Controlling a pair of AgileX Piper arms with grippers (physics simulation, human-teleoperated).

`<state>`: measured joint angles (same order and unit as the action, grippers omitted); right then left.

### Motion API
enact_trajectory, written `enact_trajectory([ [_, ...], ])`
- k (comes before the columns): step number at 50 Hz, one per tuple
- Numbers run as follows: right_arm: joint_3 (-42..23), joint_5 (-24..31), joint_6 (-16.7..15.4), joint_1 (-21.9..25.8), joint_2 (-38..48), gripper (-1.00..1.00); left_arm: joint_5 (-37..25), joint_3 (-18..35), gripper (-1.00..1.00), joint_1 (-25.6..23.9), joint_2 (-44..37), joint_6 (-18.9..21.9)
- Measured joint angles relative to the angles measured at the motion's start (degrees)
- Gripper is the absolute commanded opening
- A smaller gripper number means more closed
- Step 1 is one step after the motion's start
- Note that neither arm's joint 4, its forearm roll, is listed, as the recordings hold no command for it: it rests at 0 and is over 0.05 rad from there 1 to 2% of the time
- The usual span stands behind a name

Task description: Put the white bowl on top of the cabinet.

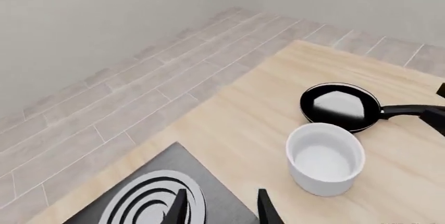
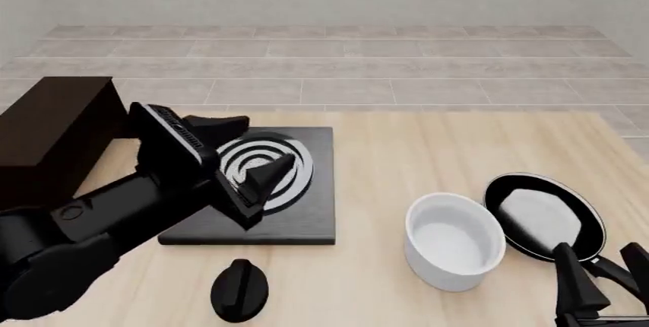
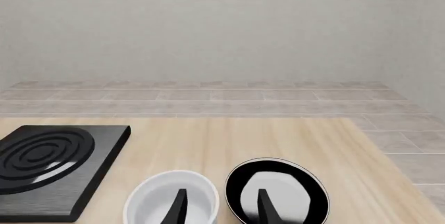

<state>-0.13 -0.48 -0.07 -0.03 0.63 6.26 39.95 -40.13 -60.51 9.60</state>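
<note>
While both grippers' jaws gape empty, the glossy, straight-walled white bowl (image 2: 454,240) seemingly touches the round black pan (image 2: 542,216).

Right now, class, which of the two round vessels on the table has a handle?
The black frying pan at the table's right end; its handle points toward the right gripper. The white bowl beside it has plain sides.

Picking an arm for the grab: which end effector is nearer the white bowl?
Right. The right end effector sits just beside the white bowl, near the frying pan. The left end effector hovers over the stove plate, farther away.
</note>
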Motion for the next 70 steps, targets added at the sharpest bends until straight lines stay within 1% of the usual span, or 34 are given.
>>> enact_trajectory([
  [26,0.0,0.0,0.0,0.0,0.0,1.0,-5.6,12.6,1.0,-5.4,-13.6,-0.7],
  [42,0.0,0.0,0.0,0.0,0.0,1.0,-7.9,18.9,1.0,-8.8,-20.1,-1.2],
  [48,0.0,0.0,0.0,0.0,0.0,1.0,-9.2,22.0,1.0,-10.0,-22.8,-2.8],
  [54,0.0,0.0,0.0,0.0,0.0,1.0,-11.2,25.7,1.0,-10.8,-25.6,-5.5],
  [60,0.0,0.0,0.0,0.0,0.0,1.0,-12.9,29.2,1.0,-11.2,-28.3,-7.2],
  [70,0.0,0.0,0.0,0.0,0.0,1.0,-14.9,33.3,1.0,-11.6,-32.6,-9.7],
])
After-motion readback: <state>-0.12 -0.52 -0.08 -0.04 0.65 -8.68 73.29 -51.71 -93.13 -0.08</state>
